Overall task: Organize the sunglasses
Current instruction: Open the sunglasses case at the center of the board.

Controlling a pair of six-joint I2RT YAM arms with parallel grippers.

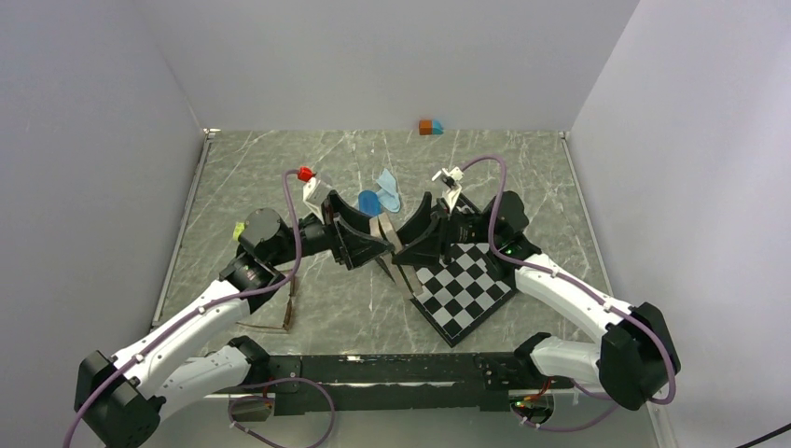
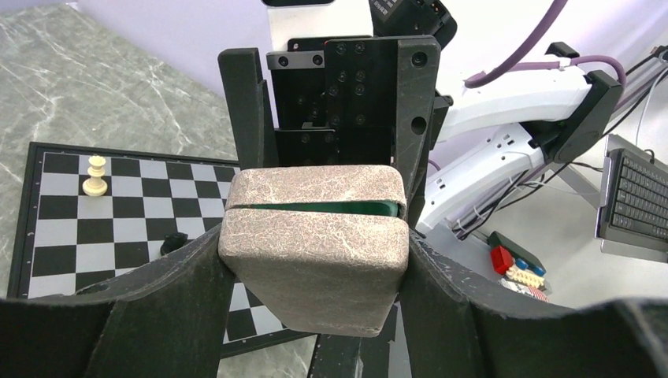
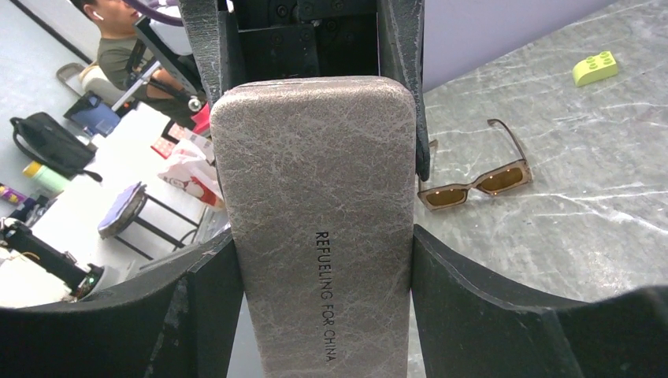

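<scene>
The left claw (image 2: 315, 276) and right claw (image 3: 321, 276) each clamp the same grey-brown case (image 3: 315, 173), its lid slightly ajar; brown sunglasses (image 3: 476, 181) lie on the desk (image 3: 567, 236).

Grey marble-patterned table (image 1: 522, 177). Chessboard (image 1: 464, 289) lies on its right half, turned cornerwise. One white chess piece (image 2: 95, 175) stands upright on the board, and a black piece (image 2: 172, 245) is a few squares away. Grey-brown crackle-textured case (image 3: 315, 220) is raised above the table, printed "REFUELING FOR CHINA". Its lid is slightly ajar, showing green lining. Blue capsule-shaped case (image 1: 368, 203) sits mid-table, touching a light-blue cloth (image 1: 389, 187). Orange block (image 1: 424, 127) and blue block (image 1: 437, 127) sit together at the far edge. Yellow-green brick (image 3: 595, 68) lies on the left.
</scene>
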